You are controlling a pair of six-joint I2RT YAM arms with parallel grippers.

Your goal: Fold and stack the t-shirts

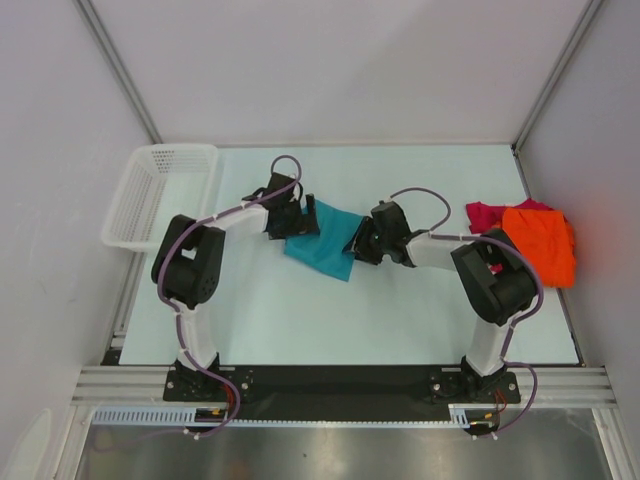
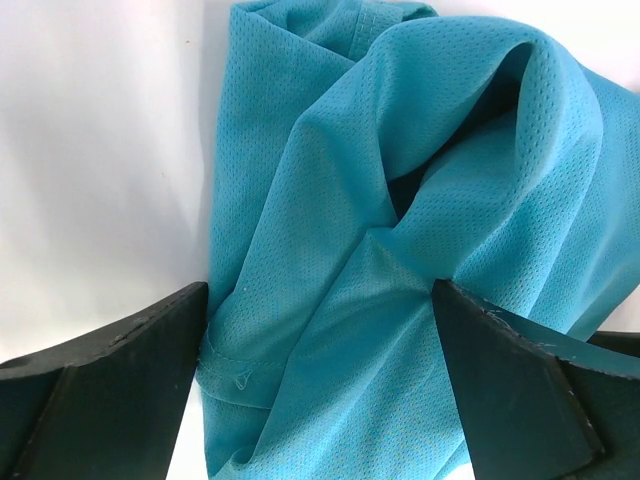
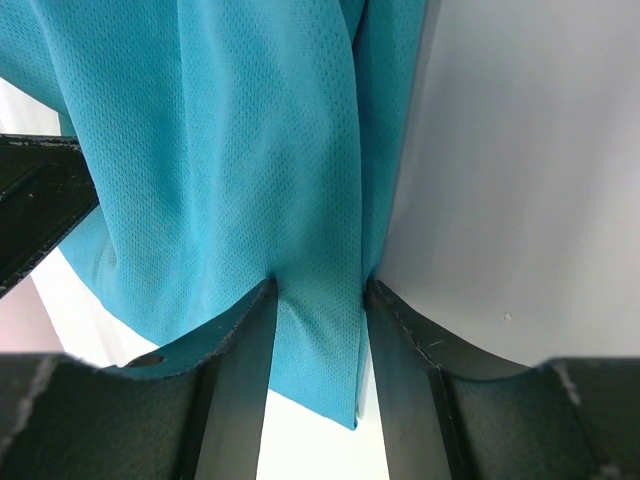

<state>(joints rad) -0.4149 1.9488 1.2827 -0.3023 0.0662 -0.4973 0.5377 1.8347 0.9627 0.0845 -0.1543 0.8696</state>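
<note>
The right gripper had its fingers part open around a fold at the right edge of the teal t-shirt. The left gripper stood with fingers wide apart, straddling that shirt's left edge and gripping nothing. The bunched shirt lay between both arms. The orange t-shirt sat well to its right.

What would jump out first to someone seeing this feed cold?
The teal t-shirt lies bunched in the middle of the table between both arms. The right gripper has its jaws part open around a fold of it, while the left gripper holds its jaws wide open on either side of the cloth. Next, the orange t-shirt heaped against the magenta t-shirt at the right edge.
</note>
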